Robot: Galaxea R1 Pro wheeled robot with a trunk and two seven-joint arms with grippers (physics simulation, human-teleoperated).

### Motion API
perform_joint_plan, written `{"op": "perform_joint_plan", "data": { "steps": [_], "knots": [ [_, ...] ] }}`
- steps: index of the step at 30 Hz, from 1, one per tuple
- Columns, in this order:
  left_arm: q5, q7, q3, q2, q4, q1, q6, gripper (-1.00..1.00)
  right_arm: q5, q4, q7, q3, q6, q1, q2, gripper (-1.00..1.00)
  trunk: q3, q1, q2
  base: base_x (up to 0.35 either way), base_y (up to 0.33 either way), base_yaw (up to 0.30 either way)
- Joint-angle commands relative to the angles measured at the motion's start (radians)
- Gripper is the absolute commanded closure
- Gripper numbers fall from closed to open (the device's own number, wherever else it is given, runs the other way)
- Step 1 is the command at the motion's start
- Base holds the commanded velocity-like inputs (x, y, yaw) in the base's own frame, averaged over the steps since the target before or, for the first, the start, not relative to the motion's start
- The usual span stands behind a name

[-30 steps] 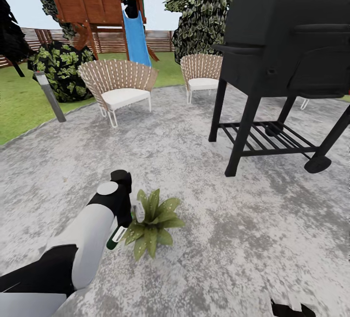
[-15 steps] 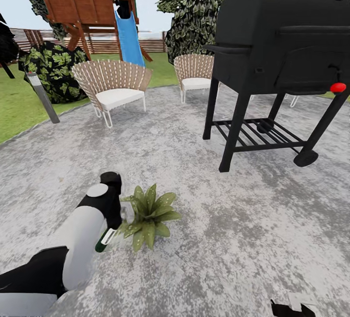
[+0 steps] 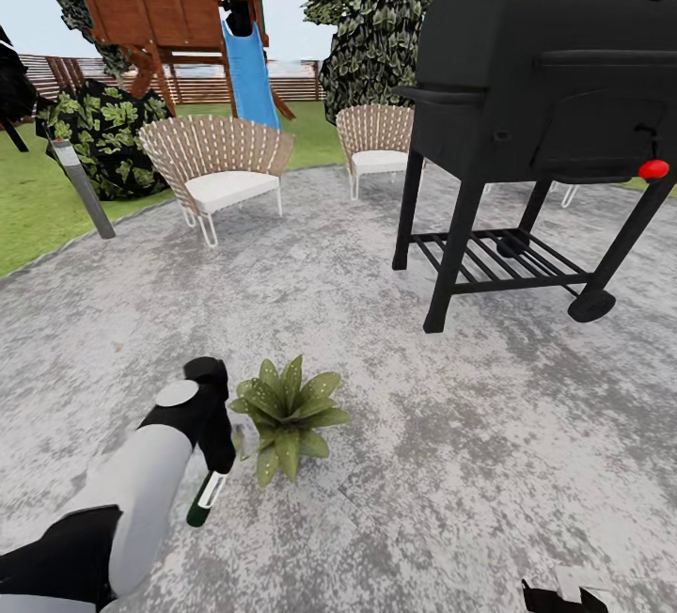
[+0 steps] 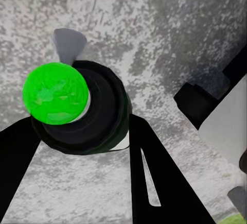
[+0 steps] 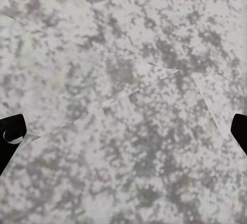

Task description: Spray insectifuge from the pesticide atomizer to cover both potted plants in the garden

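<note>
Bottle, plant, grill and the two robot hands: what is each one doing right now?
Bottle: held, tilted, green base toward the ground.
Plant: standing on the patio, beside the bottle.
Grill: lid closed.
Left gripper: shut on the bottle.
Right gripper: open, holding nothing.

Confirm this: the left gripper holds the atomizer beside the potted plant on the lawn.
Wrong on one count: the potted plant stands on the grey stone patio, not the lawn, as the head view shows. The left gripper does hold the atomizer beside it.

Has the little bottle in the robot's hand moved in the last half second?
Yes. Judged against the potted plant, the pesticide atomizer has dropped lower and swung nearer the camera.
</note>
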Motion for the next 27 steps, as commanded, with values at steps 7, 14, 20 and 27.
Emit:
{"op": "perform_joint_plan", "data": {
  "steps": [7, 14, 20, 27],
  "knots": [
    [-0.003, -0.007, 0.009, 0.072, 0.0, 0.017, 0.005, 1.0, 0.006, 0.001, 0.006, -0.008, -0.004, -0.001, 0.001, -1.0, -0.001, 0.0, 0.0, 0.0, 0.0, 0.0],
    [0.018, -0.007, 0.006, 0.054, -0.002, 0.02, 0.018, 1.0, 0.006, 0.002, 0.006, -0.007, -0.003, -0.001, 0.003, -1.0, -0.001, 0.0, 0.0, 0.0, 0.0, 0.0],
    [0.012, -0.007, 0.0, 0.02, -0.001, -0.059, 0.018, 1.0, 0.006, 0.004, 0.006, -0.007, -0.003, -0.001, 0.005, -1.0, -0.001, 0.0, 0.0, 0.0, 0.0, 0.0],
    [-0.001, -0.007, -0.038, -0.04, 0.063, -0.206, 0.009, 1.0, 0.006, 0.004, 0.007, -0.007, -0.003, -0.001, 0.004, -1.0, -0.001, 0.0, 0.0, 0.0, 0.0, 0.0]
  ]
}}
